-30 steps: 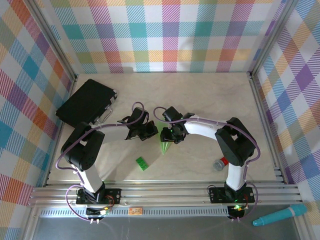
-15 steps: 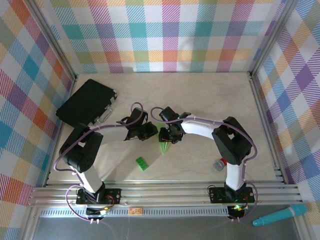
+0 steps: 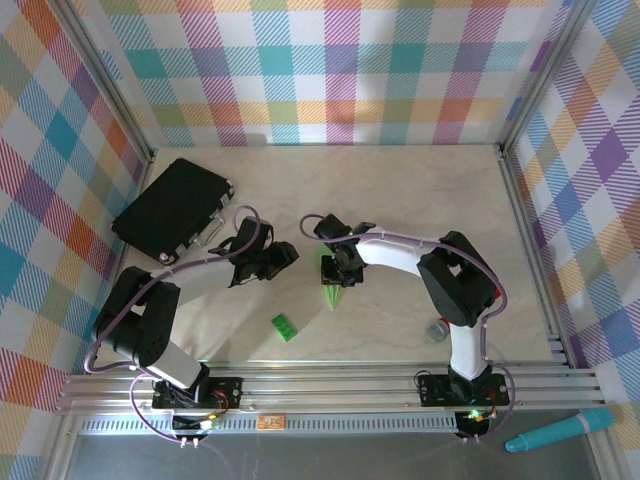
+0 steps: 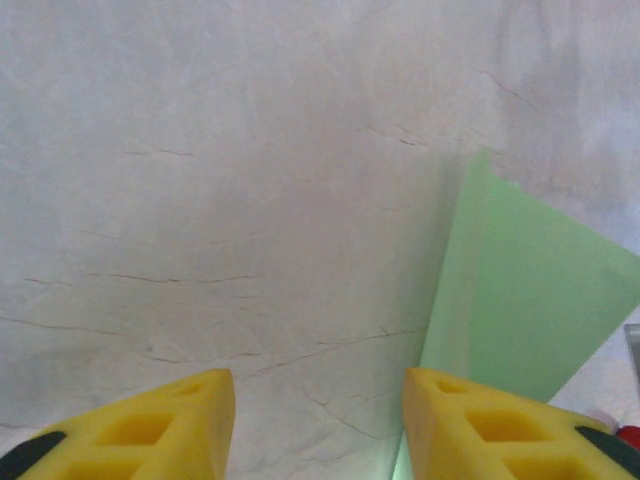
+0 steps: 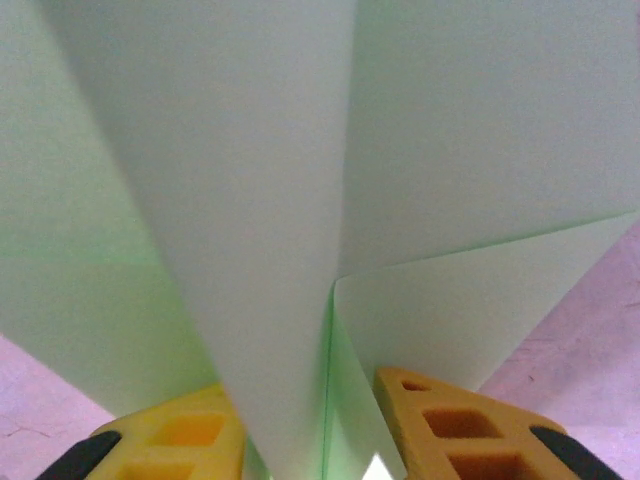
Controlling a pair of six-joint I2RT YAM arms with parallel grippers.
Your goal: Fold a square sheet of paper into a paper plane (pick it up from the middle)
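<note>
The pale-green paper plane lies mid-table as a narrow dart, its tip toward the near edge. My right gripper hangs over its wide end. In the right wrist view the paper's raised folds and centre crease run between my right gripper's yellow fingers, which stand apart on either side of them. My left gripper sits to the left of the plane, apart from it. In the left wrist view my left gripper is open over bare table, with one corner of the paper beside its right finger.
A black case lies at the back left. A small bright-green toy brick sits near the front, left of the plane's tip. A small grey and red object rests by the right arm. A teal tool lies beyond the front rail.
My left gripper has opened and drawn back to the left, away from the paper. My right gripper has stayed over the plane, and its jaws have narrowed.
</note>
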